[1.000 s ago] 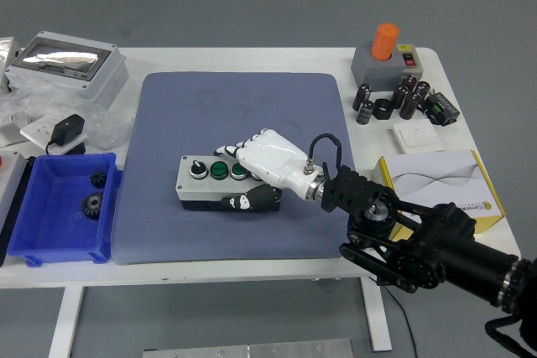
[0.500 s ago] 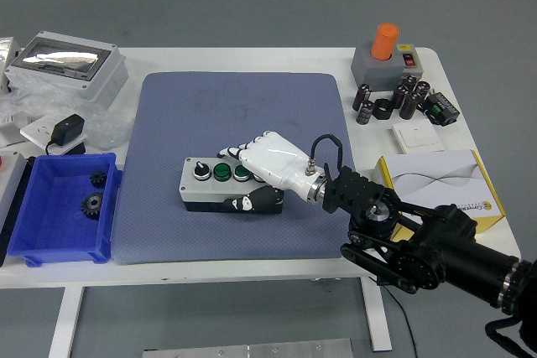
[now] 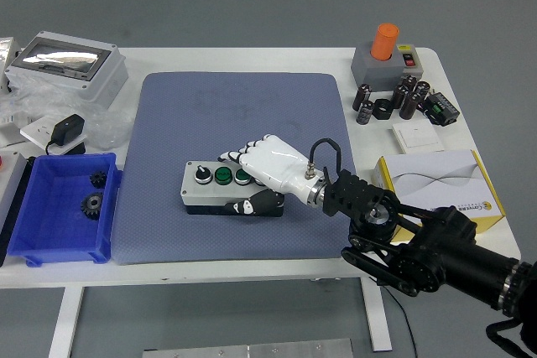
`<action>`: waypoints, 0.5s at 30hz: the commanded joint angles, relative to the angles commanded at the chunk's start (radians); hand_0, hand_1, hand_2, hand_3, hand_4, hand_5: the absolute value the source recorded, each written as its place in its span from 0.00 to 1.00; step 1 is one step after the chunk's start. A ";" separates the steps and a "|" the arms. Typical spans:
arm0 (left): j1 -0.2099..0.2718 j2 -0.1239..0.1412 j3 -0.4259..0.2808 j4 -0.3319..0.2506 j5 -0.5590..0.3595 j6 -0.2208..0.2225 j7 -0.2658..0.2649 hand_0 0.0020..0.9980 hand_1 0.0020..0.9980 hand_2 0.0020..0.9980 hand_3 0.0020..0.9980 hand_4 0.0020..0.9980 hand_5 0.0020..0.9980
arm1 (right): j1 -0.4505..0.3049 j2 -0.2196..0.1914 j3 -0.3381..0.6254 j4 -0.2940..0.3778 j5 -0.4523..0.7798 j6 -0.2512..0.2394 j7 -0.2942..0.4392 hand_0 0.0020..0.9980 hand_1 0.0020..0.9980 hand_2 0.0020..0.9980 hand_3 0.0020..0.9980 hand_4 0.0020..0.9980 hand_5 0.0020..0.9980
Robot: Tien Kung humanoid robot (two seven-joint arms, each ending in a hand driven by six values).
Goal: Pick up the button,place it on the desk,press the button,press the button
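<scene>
Head view shows our button box [image 3: 220, 188], a grey rigid case with 1 black knob and 2 green buttons, lying on the blue mat [image 3: 235, 115] under our right hand [image 3: 267, 169]. Fingers drape over its right end, thumb against the front: letting go of it. We judge it light, stiff, smooth; best held across the short sides.

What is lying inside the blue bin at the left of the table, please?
Two small dark gears lie on the floor of the blue bin, toward its right side. Its near wall hides a strip of the floor.
</scene>
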 joint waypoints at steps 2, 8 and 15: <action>-0.001 0.000 -0.001 0.000 0.001 0.000 0.000 0.66 0.62 0.62 0.75 0.98 0.66 | 0.000 0.000 0.000 0.000 -0.001 -0.002 0.001 0.40 0.65 0.68 0.71 0.58 0.04; 0.000 0.000 -0.001 -0.001 0.001 -0.001 0.000 0.66 0.62 0.62 0.75 0.98 0.66 | 0.001 -0.001 -0.004 0.001 0.000 -0.001 -0.001 0.54 0.73 0.75 0.84 0.59 0.03; 0.000 -0.001 -0.005 0.000 0.002 0.001 -0.012 0.66 0.62 0.62 0.74 0.98 0.66 | -0.001 -0.003 -0.012 0.000 0.009 -0.005 -0.002 0.63 0.77 0.80 0.93 0.61 0.00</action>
